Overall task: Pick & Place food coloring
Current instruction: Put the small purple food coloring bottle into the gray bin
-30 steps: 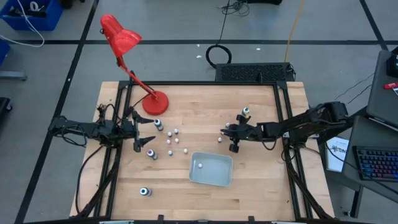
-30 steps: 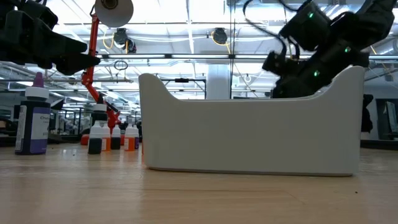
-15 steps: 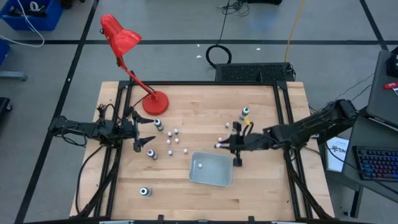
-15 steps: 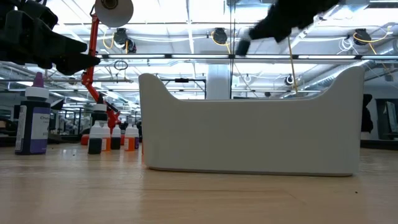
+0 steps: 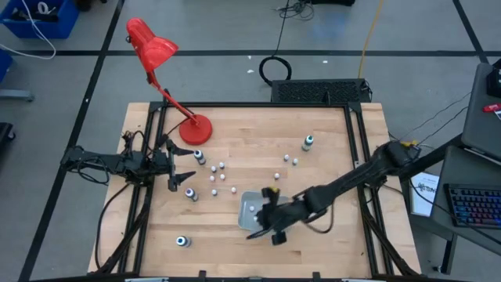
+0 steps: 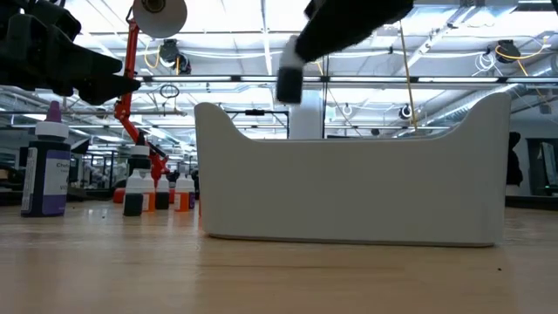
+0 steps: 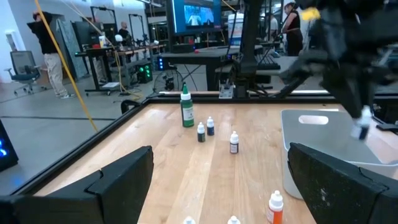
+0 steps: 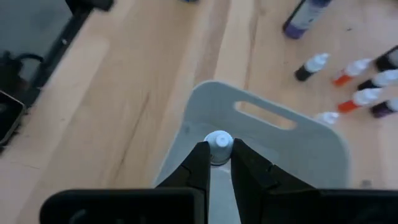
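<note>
Since one second earlier: right arm swung from the far right of the table to above the pale blue-grey tray point(image 5: 252, 205); left arm unmoved.

Right gripper point(image 5: 272, 225) over the tray's near half, jaws closed on a small white-capped vial point(image 8: 218, 146), seen in the right wrist view between the two dark fingers, above the tray floor. Whether the vial touches the floor: cannot tell.

Left gripper point(image 5: 180, 178) at the table's left edge, jaws spread wide, holding nothing.

Remaining food coloring: cluster of tiny vials point(image 5: 218, 177) at table centre-left, just right of the left gripper; one larger bottle point(image 5: 200, 157) beside the base of the red lamp point(image 5: 155, 52); another bottle point(image 5: 191, 193) near the cluster; one bottle point(image 5: 182, 241) alone at the near left; green bottle point(image 5: 308, 142) upright at the far right, with two small vials point(image 5: 290, 160) close by. All upright on the wooden table point(image 5: 329, 243), except one small vial already in the tray.
</note>
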`<state>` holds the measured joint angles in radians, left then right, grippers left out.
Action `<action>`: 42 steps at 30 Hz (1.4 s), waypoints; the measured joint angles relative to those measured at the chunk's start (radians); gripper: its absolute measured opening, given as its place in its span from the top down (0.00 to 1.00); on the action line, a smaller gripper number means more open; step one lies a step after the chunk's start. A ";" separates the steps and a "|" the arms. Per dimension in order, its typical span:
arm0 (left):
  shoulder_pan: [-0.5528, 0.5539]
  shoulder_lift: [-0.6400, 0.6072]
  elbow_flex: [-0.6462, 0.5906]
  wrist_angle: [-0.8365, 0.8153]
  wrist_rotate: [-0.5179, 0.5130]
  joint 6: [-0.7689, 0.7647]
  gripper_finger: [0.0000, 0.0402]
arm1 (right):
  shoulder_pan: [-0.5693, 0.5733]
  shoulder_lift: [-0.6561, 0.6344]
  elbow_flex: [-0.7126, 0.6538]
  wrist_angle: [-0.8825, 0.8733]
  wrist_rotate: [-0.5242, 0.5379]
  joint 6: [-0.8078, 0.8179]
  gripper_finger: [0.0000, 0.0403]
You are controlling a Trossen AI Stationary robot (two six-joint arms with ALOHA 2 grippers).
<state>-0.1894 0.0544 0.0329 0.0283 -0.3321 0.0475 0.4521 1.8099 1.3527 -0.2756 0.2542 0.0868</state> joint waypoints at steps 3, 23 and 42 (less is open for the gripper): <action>0.000 0.000 0.000 0.000 0.000 0.000 0.09 | -0.008 0.052 0.007 0.026 -0.025 0.002 0.92; 0.000 0.000 0.000 -0.002 0.000 0.000 0.09 | -0.016 0.168 0.008 0.083 -0.024 0.032 0.92; 0.000 0.000 0.000 -0.001 0.000 0.000 0.09 | -0.025 0.168 -0.027 0.084 -0.050 0.077 0.92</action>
<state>-0.1894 0.0544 0.0327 0.0270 -0.3321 0.0475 0.4267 1.9778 1.3258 -0.1912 0.2039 0.1638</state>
